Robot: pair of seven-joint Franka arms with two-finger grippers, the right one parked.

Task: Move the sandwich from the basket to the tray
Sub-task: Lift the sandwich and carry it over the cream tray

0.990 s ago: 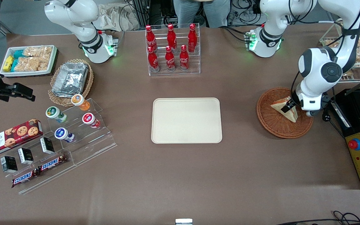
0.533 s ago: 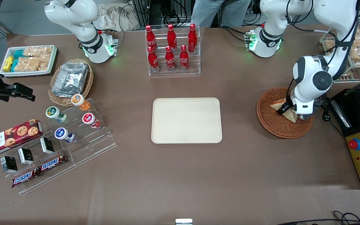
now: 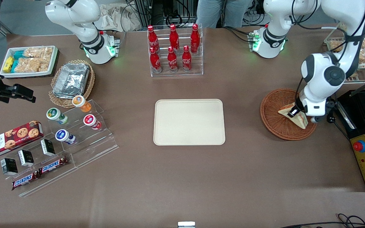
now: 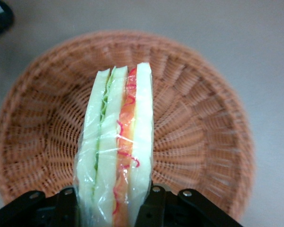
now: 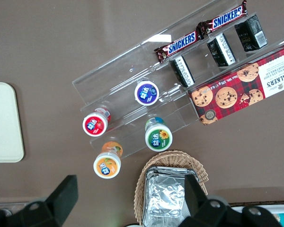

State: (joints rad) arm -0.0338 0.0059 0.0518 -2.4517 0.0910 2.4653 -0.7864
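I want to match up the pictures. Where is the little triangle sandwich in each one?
Front view: the small triangular white-bread sandwich sits over the round reddish-brown wicker basket, under the left arm's gripper.
Left wrist view: the sandwich stands on edge between the gripper's black fingers, above the basket.
Right wrist view: not in it.
Shared landmark: the basket.
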